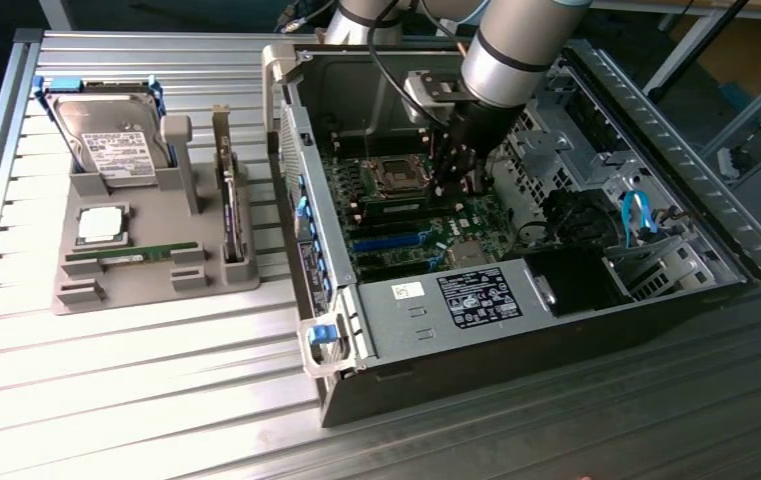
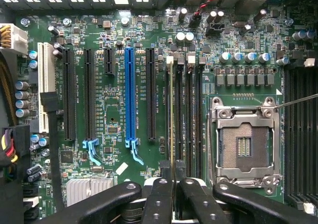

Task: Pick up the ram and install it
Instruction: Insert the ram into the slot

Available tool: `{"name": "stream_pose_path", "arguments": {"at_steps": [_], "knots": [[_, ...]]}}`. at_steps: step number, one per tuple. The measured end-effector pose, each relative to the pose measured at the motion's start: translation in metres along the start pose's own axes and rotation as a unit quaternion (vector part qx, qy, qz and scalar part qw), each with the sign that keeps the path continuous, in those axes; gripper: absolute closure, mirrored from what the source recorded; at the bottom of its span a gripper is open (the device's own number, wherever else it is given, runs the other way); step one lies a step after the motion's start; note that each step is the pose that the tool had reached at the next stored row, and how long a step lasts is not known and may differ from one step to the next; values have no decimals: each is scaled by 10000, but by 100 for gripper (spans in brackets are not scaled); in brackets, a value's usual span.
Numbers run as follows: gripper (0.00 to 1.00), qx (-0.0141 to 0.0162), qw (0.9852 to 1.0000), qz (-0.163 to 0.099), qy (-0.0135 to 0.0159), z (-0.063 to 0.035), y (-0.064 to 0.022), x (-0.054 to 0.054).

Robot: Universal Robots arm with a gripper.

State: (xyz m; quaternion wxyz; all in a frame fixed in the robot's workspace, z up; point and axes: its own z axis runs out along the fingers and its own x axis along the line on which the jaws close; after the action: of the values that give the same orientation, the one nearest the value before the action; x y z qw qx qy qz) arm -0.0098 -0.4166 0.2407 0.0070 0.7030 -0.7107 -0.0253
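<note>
the gripper [image 2: 172, 186] has its jaws pinched on the ram [image 2: 171, 110], one finger [image 2: 160, 196] on each flat face. in the wrist view the ram shows edge-on, as a thin yellowish line. its long axis runs parallel to the black memory slots [image 2: 189, 114] and to the blue expansion slot [image 2: 130, 95] on the motherboard [image 2: 114, 110]. the held end is between the fingertips and the other end points away from them, along the slots. the stick lines up at the side of the slot bank farthest from the open processor socket [image 2: 243, 144] – whether it is seated or just above, i cannot tell.

in the exterior view the arm reaches down into the open computer case [image 1: 353, 100], the gripper [image 1: 458, 178] low over the board beside the socket. outside, on the grey holder [image 1: 153, 285], a second green stick [image 1: 133, 256] stands on its long edge – near the processor chip [image 1: 101, 224] and the hard drive [image 1: 113, 140].
</note>
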Motion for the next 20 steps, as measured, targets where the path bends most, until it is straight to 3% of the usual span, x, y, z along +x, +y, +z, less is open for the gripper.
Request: {"name": "stream_pose_path", "arguments": {"at_steps": [20], "knots": [[88, 0, 10000, 0, 0, 31, -1, -4]]}}
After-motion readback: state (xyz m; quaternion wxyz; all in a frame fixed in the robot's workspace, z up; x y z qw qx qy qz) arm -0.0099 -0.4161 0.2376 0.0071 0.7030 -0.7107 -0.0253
